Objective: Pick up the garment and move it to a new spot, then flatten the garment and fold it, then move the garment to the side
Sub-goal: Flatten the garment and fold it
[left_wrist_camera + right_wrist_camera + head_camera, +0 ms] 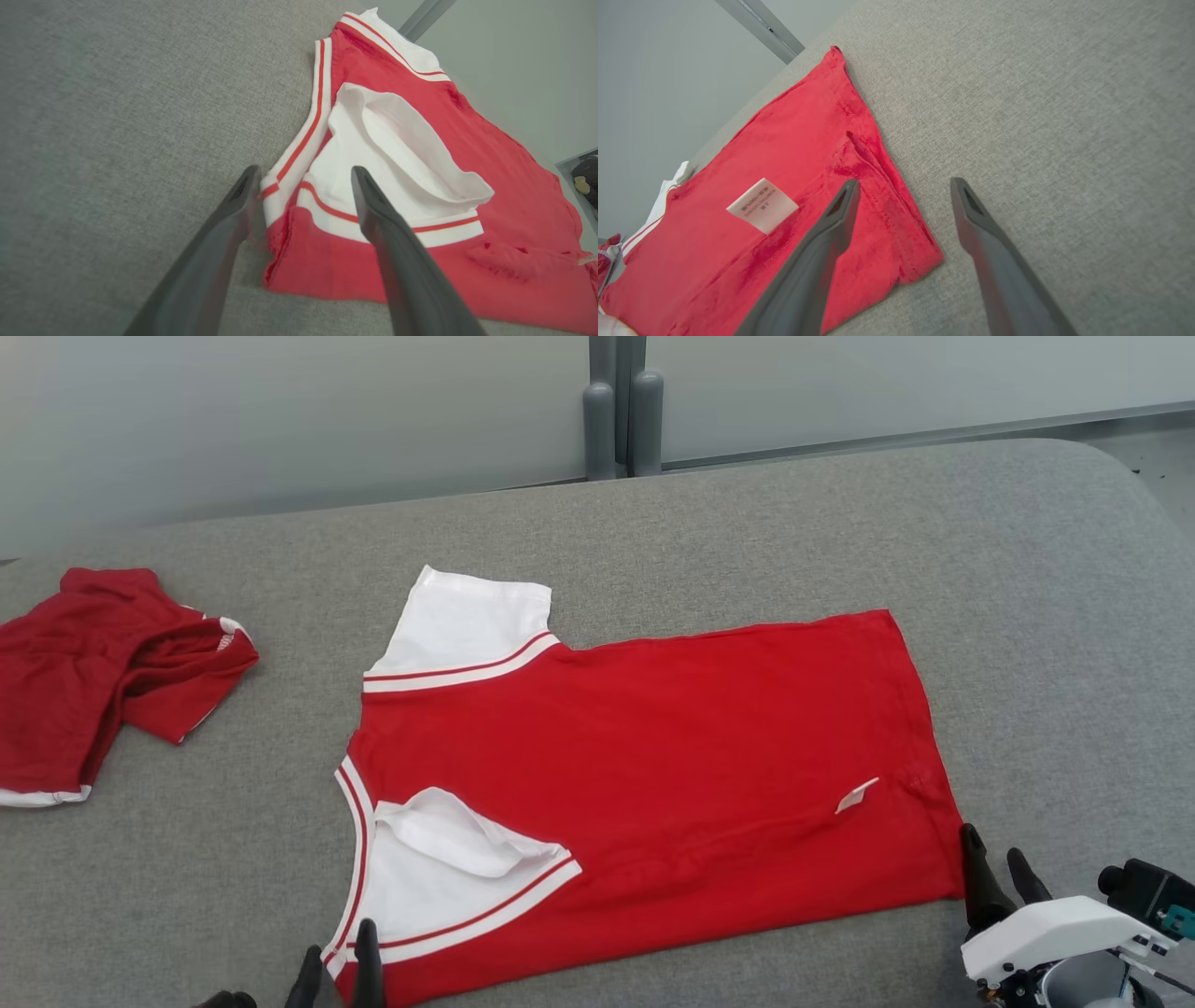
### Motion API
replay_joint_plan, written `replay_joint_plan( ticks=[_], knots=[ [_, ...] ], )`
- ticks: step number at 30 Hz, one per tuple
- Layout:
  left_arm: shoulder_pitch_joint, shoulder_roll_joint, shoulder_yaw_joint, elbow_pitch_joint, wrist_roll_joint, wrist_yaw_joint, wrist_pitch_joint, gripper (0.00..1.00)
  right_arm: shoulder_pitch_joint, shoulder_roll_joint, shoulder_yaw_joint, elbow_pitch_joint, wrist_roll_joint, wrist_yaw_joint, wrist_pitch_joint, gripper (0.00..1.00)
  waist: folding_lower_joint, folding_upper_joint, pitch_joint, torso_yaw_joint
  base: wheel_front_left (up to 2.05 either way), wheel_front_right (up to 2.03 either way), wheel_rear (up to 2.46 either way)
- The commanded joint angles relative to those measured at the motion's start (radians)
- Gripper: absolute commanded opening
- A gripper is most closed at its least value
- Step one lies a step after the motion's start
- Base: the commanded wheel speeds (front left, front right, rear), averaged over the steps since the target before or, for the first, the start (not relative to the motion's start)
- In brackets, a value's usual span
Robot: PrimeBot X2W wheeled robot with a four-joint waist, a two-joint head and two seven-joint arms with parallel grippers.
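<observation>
Currently the garment, a red shirt with white sleeves, lies spread across the centre of the grey worktop in the head view, with its collar end toward the left of the frame and its hem toward the right. The left gripper stands at the lower left with its fingers spread and nothing between them. In the left wrist view they straddle the striped collar corner, one over bare worktop and the other over the near sleeve. The right gripper stands at the lower right, likewise released and empty, just beside the hem corner, with one finger above the cloth and one above the worktop. Whether any fingertip touches the fabric cannot be told. The care label lies exposed on the upper surface, which suggests the near edge is already doubled over and that folding is the step in hand. To do it well, first flatten the near sleeve, which stands puffed and creased. Then close both grippers together on the two far corners and take every layer, not the top one alone. Raise both corners evenly, keep the edge taut between them, and carry it toward the lower edge of the frame until the edges align. Avoid dragging the lower layer. A second garment lies crumpled at the left, well apart; keep the fold clear of it.
</observation>
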Motion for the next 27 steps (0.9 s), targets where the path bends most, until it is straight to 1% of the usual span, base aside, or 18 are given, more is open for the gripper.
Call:
replay_joint_plan(
  ticks=[1, 6, 11, 12, 15, 16, 18, 23, 27],
  knots=[
    [-0.029, 0.019, 0.004, -0.007, 0.017, 0.007, -0.006, 1.0, 0.01, -0.004, -0.009, -0.014, -0.016, 0.0, -0.007, 1.0, 0.0, 0.0057, 0.006, -0.004, 0.0, 0.0, 0.0],
    [-0.1, 0.065, -0.009, -0.023, 0.059, 0.009, 0.017, 1.0, -0.011, -0.004, -0.023, -0.074, -0.058, 0.0, 0.003, 1.0, 0.0, 0.0057, 0.016, -0.012, 0.0, 0.0, 0.0],
    [-0.228, 0.12, -0.037, -0.029, 0.112, -0.003, 0.076, 1.0, -0.03, -0.004, -0.026, -0.156, -0.104, 0.0, 0.029, 1.0, 0.0, 0.0057, 0.032, -0.026, 0.0, 0.0, 0.0],
    [-0.228, 0.12, -0.037, -0.029, 0.112, -0.003, 0.076, 1.0, -0.03, -0.004, -0.026, -0.156, -0.104, 0.0, 0.029, 1.0, 0.0, 0.0057, 0.032, -0.026, 0.0, 0.0, 0.0],
    [-0.324, 0.143, -0.055, -0.013, 0.131, -0.014, 0.124, 1.0, -0.046, -0.004, -0.016, -0.212, -0.124, 0.0, 0.048, 1.0, 0.0, 0.0057, 0.051, -0.036, 0.0, 0.0, 0.0],
    [-0.393, 0.153, -0.062, 0.01, 0.147, -0.018, 0.147, 1.0, -0.06, -0.003, 0.004, -0.25, -0.136, 0.0, 0.062, 1.0, 0.0, 0.0057, 0.068, -0.046, 0.0, 0.0, 0.0],
    [-0.46, 0.151, -0.067, 0.044, 0.154, -0.022, 0.163, 1.0, -0.07, -0.004, 0.016, -0.281, -0.145, 0.0, 0.075, 1.0, 0.0, 0.0057, 0.086, -0.057, 0.0, 0.0, 0.0],
    [-0.616, 0.152, -0.088, 0.154, 0.176, -0.039, 0.203, 1.0, -0.105, -0.004, 0.065, -0.343, -0.134, 0.0, 0.098, 1.0, 0.0, 0.0057, 0.141, -0.093, 0.0, 0.0, 0.0],
    [-0.732, 0.169, -0.11, 0.242, 0.201, -0.06, 0.241, 1.0, -0.129, -0.004, 0.099, -0.377, -0.124, 0.0, 0.1, 1.0, 0.0, 0.0057, 0.195, -0.121, 0.0, 0.0, 0.0]
  ],
)
